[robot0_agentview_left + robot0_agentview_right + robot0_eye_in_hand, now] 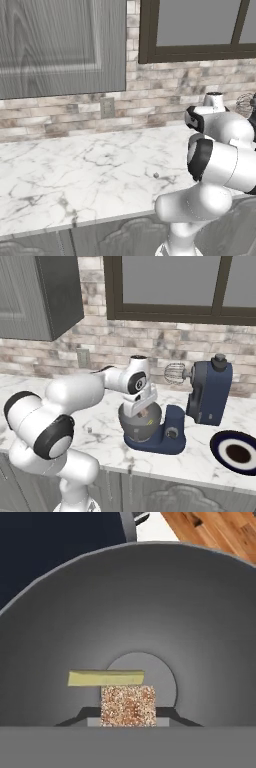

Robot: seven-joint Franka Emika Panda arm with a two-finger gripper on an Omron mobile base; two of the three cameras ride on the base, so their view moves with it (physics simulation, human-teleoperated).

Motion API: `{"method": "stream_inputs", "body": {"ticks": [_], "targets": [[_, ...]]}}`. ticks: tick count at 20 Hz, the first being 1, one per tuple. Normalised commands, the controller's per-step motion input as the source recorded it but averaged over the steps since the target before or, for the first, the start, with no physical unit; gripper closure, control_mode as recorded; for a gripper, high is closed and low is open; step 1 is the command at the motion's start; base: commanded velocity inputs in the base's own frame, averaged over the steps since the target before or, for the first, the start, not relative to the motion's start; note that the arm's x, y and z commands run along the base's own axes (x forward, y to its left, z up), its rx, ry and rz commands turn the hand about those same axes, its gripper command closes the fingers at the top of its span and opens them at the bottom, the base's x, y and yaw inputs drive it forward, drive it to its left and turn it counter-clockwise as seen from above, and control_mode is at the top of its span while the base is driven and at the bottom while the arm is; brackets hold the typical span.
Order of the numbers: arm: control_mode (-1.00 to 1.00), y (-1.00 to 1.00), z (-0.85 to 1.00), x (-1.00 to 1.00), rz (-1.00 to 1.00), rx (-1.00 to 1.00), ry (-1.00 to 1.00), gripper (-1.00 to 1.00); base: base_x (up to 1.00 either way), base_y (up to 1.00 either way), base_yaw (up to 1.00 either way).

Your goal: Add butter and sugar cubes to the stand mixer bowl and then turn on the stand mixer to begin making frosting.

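Arm reaches fwd from base, wrist bent down, claw (141, 412) lowered into the grey metal bowl (131, 428) of the navy stand mixer (207, 391), which sits on the marble bench (210, 463). Mixer head tilted back, wire whisk (173, 374) raised clear of bowl. Hand view: claw clamped on a speckled tan-brown cube (128, 705), poised just above bowl floor; a flat pale-yellow butter piece (105, 677) lies on bowl floor just beyond it. Small grey speck (156, 175) rests on bench left of arm. Navy plate (237, 452) right of mixer. No legible labels.
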Motion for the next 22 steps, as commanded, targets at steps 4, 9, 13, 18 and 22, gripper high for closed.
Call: {"method": "stream_inputs", "body": {"ticks": [4, 9, 13, 18, 22], "targets": [[-1.0, 0.0, -0.46, 0.1, 0.0, 0.04, 0.03, 1.0, 0.0, 0.0, 0.0], [-1.0, -0.01, -0.33, 0.01, 0.0, 0.05, 0.01, -1.0, 0.0, 0.0, 0.0], [-1.0, 0.0, 0.01, -0.19, 0.0, 0.02, -0.05, -1.0, 0.0, 0.0, 0.0], [-1.0, 0.15, 0.35, -0.36, -0.02, 0.0, -0.09, -1.0, 0.0, 0.0, 0.0], [-1.0, 0.39, 0.48, -0.27, -0.04, 0.0, -0.06, -1.0, 0.0, 0.0, 0.0]]}}
